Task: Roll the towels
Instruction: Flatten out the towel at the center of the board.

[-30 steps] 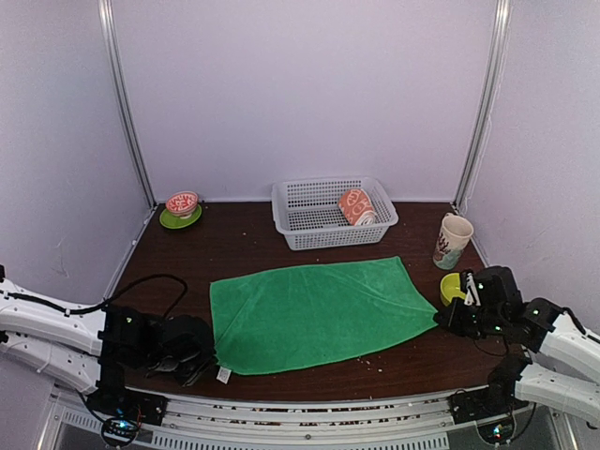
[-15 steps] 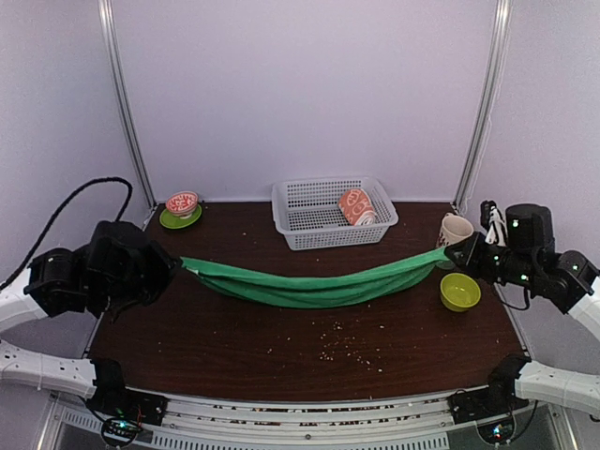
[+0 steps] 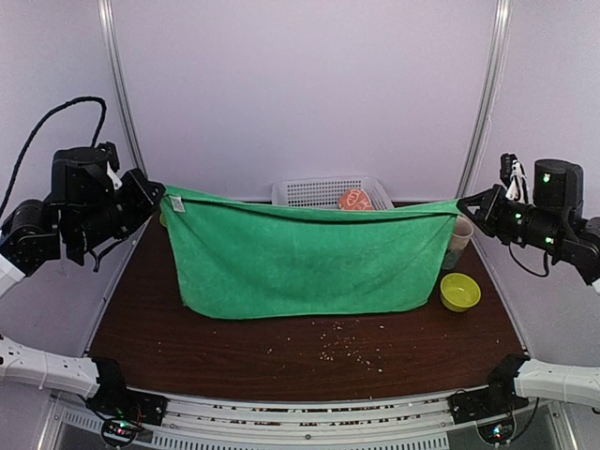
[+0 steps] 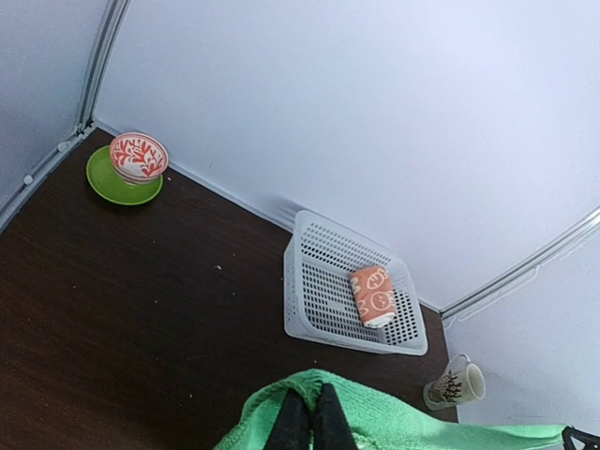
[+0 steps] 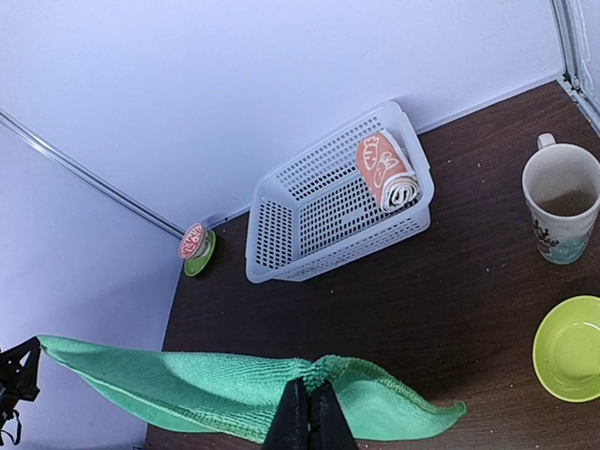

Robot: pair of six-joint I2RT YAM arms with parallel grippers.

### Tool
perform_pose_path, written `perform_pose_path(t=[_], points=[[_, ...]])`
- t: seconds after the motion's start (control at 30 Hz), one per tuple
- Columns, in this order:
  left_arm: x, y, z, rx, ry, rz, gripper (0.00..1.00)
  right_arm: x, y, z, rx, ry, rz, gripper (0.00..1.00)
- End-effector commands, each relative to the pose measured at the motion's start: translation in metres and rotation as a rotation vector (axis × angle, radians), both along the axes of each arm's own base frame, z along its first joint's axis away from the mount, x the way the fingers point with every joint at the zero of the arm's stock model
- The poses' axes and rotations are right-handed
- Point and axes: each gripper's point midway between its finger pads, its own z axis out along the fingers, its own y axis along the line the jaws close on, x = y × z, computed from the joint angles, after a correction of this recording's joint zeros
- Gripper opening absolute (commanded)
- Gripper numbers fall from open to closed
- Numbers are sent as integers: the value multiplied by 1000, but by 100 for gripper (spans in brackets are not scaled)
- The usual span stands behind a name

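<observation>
Green towel (image 3: 300,262) held up, stretched wide, left tool (image 3: 161,199) and right tool (image 3: 459,204) clamped on its top corners

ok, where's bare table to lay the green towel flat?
Free: wide front strip of table between hanging green towel and near edge, crumbs only. Also left-centre, between red bowl and basket. Crowded: right edge, mug and yellow bowl.

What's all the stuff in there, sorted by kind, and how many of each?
Towels: 2 (bright green plush towel, rolled peach-orange towel with white print)
Bowls: 2 (red-and-white patterned bowl, yellow-green bowl)
Saucers: 1 (green saucer)
Mugs: 1 (cream printed mug)
Baskets: 1 (white plastic mesh basket)
Total: 7
</observation>
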Motion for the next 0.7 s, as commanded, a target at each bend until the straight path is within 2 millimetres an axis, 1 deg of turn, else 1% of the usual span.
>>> perform_pose_path(t=[0.0,0.1,0.17,0.23,0.3,0.37,0.43,0.47,0.5,0.53,0.6,0.63,0.67], points=[[24,-8,10,58,-27,-5,0,21,5,-5,-49,21,-30,0],[51,-13,-2,18,2,-33,0,40,8,-6,-80,27,-51,0],[72,-13,-9,-5,20,-38,0,56,11,-6,-88,30,-59,0],[91,-13,-5,-10,24,-41,0,72,12,-1,-95,24,-70,0],[107,-13,8,-15,6,-46,0,88,13,12,-88,10,-74,0],[119,-13,28,-13,-23,-53,0,98,12,29,-93,-15,-81,0],[120,-11,50,-3,-62,-53,0,101,11,47,-101,-49,-87,0],[118,-10,57,-4,-78,-57,0,100,10,48,-102,-53,-86,0],[114,-8,58,-8,-80,-59,0,99,10,45,-103,-52,-85,0],[110,-8,53,-21,-73,-66,0,97,9,37,-105,-39,-85,0],[102,-8,11,-27,3,-80,0,92,8,9,-110,1,-83,0],[97,-6,-12,-25,45,-78,0,90,7,-9,-113,27,-83,0],[91,-2,-40,-26,95,-68,0,87,6,-24,-106,37,-85,0]])
